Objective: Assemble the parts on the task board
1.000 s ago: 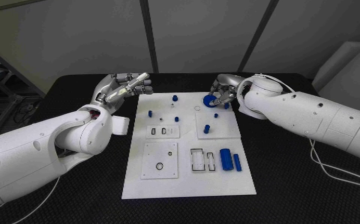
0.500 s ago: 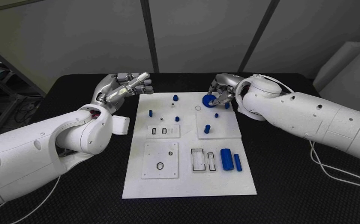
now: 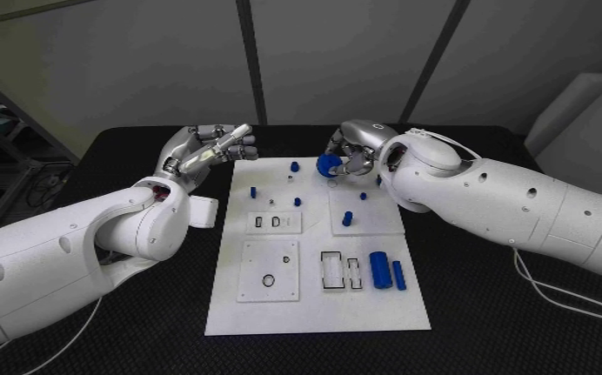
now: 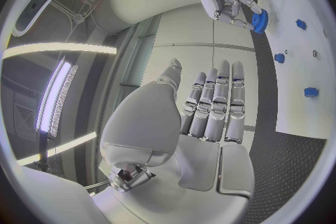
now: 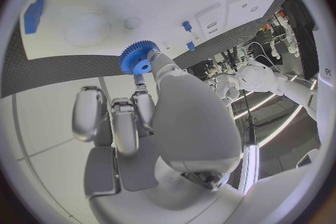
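Note:
The white task board (image 3: 377, 297) lies in the middle of the black table. My right hand (image 3: 352, 150) hangs over the board's far edge and pinches a blue gear (image 3: 329, 164) (image 5: 138, 57) (image 4: 260, 20) between its fingertips. A small hole (image 3: 331, 182) in the board lies just below the gear. My left hand (image 3: 207, 150) (image 4: 210, 102) hovers by the board's far left corner, fingers straight and close together, holding nothing. Small blue pegs (image 3: 294, 165) stand in the far half of the board. Two blue cylinders (image 3: 379, 268) lie on the near right part.
Two raised white plates with slots (image 3: 274, 220) and ring holes (image 3: 269, 280) sit on the board's left half. A rectangular cut-out (image 3: 331, 269) lies beside the cylinders. Black table (image 3: 502, 323) stretches on both sides of the board.
My right hand has carried the blue gear leftward along the board's far edge. The left hand has stayed in place.

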Robot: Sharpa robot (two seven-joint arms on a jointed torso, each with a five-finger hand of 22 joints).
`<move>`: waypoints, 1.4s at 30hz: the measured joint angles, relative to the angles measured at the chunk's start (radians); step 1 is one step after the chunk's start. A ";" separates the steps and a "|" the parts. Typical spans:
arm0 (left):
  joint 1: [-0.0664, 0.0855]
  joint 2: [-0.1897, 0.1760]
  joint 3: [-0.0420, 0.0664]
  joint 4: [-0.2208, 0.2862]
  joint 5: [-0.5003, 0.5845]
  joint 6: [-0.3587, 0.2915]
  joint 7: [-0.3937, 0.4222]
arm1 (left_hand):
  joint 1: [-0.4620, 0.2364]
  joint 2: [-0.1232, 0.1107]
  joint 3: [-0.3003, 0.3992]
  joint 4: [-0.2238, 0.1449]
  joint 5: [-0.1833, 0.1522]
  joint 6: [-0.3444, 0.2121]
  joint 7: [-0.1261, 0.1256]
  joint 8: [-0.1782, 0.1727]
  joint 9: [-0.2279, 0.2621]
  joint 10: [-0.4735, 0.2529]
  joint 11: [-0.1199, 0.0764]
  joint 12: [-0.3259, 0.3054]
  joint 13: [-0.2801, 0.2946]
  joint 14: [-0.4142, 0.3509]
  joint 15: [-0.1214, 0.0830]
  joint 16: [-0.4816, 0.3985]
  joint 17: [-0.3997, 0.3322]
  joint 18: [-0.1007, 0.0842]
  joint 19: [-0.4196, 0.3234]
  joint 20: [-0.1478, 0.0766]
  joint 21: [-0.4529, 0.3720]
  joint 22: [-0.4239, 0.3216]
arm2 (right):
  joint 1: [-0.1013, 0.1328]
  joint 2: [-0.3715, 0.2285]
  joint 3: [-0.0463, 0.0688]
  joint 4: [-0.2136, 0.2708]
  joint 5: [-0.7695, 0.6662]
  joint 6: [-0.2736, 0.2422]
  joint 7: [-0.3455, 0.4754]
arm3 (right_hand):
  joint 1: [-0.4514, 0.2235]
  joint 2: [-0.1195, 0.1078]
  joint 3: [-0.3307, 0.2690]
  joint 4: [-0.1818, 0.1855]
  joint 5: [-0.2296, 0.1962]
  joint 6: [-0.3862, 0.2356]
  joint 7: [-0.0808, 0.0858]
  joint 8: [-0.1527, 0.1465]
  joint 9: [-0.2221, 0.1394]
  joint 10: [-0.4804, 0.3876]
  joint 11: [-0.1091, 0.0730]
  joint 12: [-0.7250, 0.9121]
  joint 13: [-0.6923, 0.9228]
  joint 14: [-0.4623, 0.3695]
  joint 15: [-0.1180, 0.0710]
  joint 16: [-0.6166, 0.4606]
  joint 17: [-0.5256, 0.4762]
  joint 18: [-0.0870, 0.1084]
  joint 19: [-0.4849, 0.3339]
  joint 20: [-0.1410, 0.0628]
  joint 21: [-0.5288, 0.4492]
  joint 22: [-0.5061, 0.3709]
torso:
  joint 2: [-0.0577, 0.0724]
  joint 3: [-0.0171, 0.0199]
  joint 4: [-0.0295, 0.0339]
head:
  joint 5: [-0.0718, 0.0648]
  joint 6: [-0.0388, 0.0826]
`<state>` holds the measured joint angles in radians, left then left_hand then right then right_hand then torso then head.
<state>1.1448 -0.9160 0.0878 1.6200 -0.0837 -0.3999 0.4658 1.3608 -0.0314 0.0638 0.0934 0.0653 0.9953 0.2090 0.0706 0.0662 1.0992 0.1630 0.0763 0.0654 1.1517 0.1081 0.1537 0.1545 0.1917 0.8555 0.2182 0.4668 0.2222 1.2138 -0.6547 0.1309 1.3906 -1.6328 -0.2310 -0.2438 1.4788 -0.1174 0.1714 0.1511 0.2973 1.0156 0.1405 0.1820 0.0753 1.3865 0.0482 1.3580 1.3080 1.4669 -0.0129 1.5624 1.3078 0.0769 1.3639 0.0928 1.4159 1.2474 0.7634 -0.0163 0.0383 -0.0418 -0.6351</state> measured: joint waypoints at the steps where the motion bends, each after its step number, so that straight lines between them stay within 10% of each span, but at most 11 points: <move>1: 0.000 0.000 0.000 0.000 0.000 0.000 0.000 | 0.000 0.000 0.002 -0.002 0.000 0.000 0.000 0.000 0.000 0.000 0.000 0.000 0.000 0.000 0.000 -0.003 0.000 0.000 0.000 0.000 0.000 0.000 | 0.000 0.008 0.000 0.003 -0.010 -0.006 0.000 | 0.002 -0.002 0.000 0.000 0.000 0.000 0.000 0.000 0.000 0.000 0.000 0.000 0.000 0.000 0.000 0.000 0.000 0.000 0.000 0.000 0.000 0.001 | 0.000 -0.0001 0.0000 | 0.000 0.001; 8: 0.000 0.005 0.000 -0.002 0.000 0.000 0.000 | 0.000 0.000 0.002 -0.002 0.000 0.000 0.000 0.000 0.000 0.000 0.000 0.000 0.000 0.000 0.000 -0.003 0.001 0.000 0.000 0.000 0.000 0.000 | 0.000 0.087 -0.002 -0.013 -0.069 -0.034 -0.006 | 0.002 -0.002 0.003 0.002 0.000 0.000 0.000 -0.001 0.000 0.000 0.000 0.000 0.000 0.000 0.000 0.000 0.000 0.000 0.007 0.000 0.004 0.005 | 0.000 -0.0010 0.0014 | 0.003 0.002; 20: 0.000 0.013 0.000 -0.009 0.000 0.001 -0.001 | 0.000 0.000 0.002 -0.002 0.000 0.000 0.000 0.000 0.000 0.000 0.000 0.000 0.000 0.000 0.000 -0.003 0.001 0.000 0.000 0.000 0.000 0.000 | -0.002 0.176 -0.052 -0.081 -0.110 -0.041 -0.013 | 0.002 -0.002 0.006 -0.001 0.000 -0.001 -0.001 -0.007 -0.003 0.000 0.000 0.000 0.000 0.000 0.000 0.000 0.000 0.000 0.007 0.000 0.004 0.005 | 0.001 -0.0001 0.0017 | 0.009 0.000; 42: 0.000 0.017 0.000 -0.011 0.000 0.001 -0.002 | 0.000 0.000 0.002 -0.002 0.000 0.000 0.000 0.000 0.000 0.000 0.000 0.000 0.000 0.000 0.000 -0.003 0.001 0.000 -0.004 0.004 0.000 0.000 | -0.004 0.227 -0.060 -0.143 -0.121 -0.024 -0.017 | -0.035 -0.022 0.026 0.005 -0.010 -0.006 -0.001 -0.017 -0.006 -0.011 0.011 -0.020 -0.012 0.000 0.000 0.000 0.000 0.000 0.007 0.000 0.004 -0.005 | 0.001 0.0006 -0.0001 | 0.014 -0.005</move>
<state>1.1448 -0.8990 0.0878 1.6093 -0.0838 -0.3989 0.4641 1.3607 -0.0314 0.0661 0.0910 0.0653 0.9953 0.2089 0.0706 0.0662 1.0992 0.1630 0.0763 0.0654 1.1517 0.1081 0.1510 0.1560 0.1918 0.8519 0.2218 0.4668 0.2222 1.2102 -0.4279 0.0707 1.2478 -1.7542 -0.2546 -0.2607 1.4440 -0.1392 0.1971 0.1559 0.2876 1.0101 0.1391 0.1651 0.0696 1.3755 0.0591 1.3384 1.2956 1.4669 -0.0128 1.5622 1.3075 0.0773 1.3709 0.0929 1.4200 1.2421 0.7645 -0.0157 0.0382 -0.0282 -0.6400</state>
